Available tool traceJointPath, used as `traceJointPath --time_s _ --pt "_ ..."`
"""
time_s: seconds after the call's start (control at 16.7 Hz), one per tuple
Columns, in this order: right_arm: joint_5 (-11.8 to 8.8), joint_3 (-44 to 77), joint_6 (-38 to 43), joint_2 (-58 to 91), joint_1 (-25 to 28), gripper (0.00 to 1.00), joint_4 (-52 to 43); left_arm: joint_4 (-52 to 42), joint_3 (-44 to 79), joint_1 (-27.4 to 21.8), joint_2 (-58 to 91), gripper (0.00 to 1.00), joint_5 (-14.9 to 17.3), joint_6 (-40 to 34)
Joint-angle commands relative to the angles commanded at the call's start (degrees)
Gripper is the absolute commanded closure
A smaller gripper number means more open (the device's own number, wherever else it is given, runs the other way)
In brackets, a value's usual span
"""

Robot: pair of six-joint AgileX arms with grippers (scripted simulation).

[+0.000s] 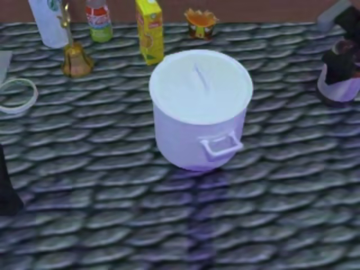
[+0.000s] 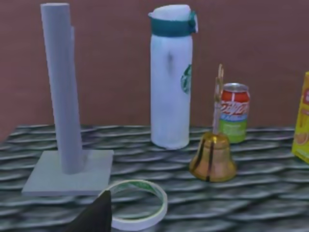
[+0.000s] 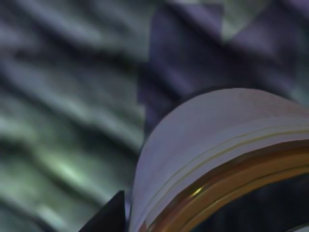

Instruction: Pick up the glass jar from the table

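Right gripper point(image 1: 341, 66) down at the table's far right, sitting directly over the glass jar point(image 1: 338, 89) and hiding its top from above. Cannot tell whether apart or clamped: seen from above only as a dark mass over the jar, and in the right wrist view little besides the jar's side. There, very close up, the jar point(image 3: 217, 145): wide white label, brown band under it, dark lid beyond. Looks lined up for a grasp, at the least.

Cannot tell either whether the jar rests on the table point(image 1: 169, 225) or is clear of it; no gap to be made out under its base. Judged so: approach done, gripper on station at the jar; grip not confirmed, lift not yet evident. Left to do: secure the hold on the jar's body and raise it straight up.

Farther toward the middle, well apart from the jar, a large white pot point(image 1: 198, 109) with lid and handle. No obstacle to a vertical lift.

Along the far edge, from the middle leftward: yellow juice carton point(image 1: 149, 31), drinks can point(image 1: 99, 21), brass bell point(image 1: 76, 59), white flask point(image 1: 49, 22). Near the left edge, a ring of tape point(image 1: 17, 95).

Left gripper point(image 1: 5, 188) parked at the left edge near the front, idle, facing the tape, bell and flask; apart or together, cannot tell.
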Motion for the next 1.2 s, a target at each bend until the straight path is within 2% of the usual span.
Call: traceJointPath --time_s 0.6,1.2 --pt "-0.03 -0.87 0.12 -0.87 -0.2 1.0 -0.04 0.0 0.0 0.0 0.0 0.0 0.0 0.0" --pt "-0.34 -26.27 -0.05 -27.5 0.39 1.0 -0.95 0.0 0.0 0.0 0.0 0.0 0.0 0.0"
